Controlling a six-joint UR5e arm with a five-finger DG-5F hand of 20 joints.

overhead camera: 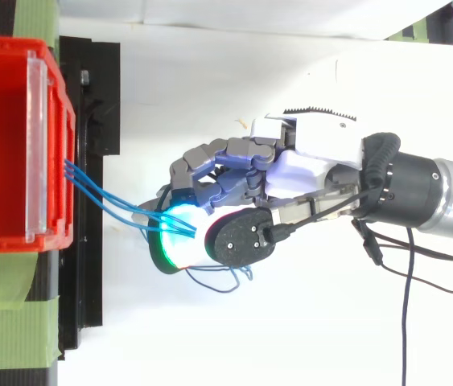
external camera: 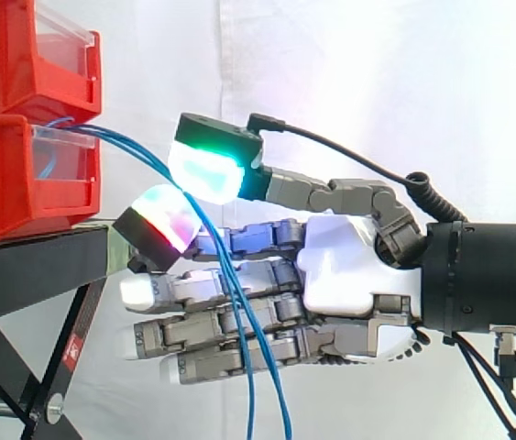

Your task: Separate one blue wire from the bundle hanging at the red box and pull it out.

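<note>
At two stacked red bins (external camera: 10, 183) | three blue wires (external camera: 138, 153) hang | fingers (external camera: 161, 225) pinched on wires

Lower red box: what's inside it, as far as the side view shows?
Through its clear front panel a loop of blue wire shows, running out over the front edge. Its red walls and the upper box hide the rest.

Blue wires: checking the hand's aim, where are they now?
In the side view the blue wires leave the lower red box at left, slope down-right, are pinched between the hand's glowing pads, then hang in front of its fingers.
</note>
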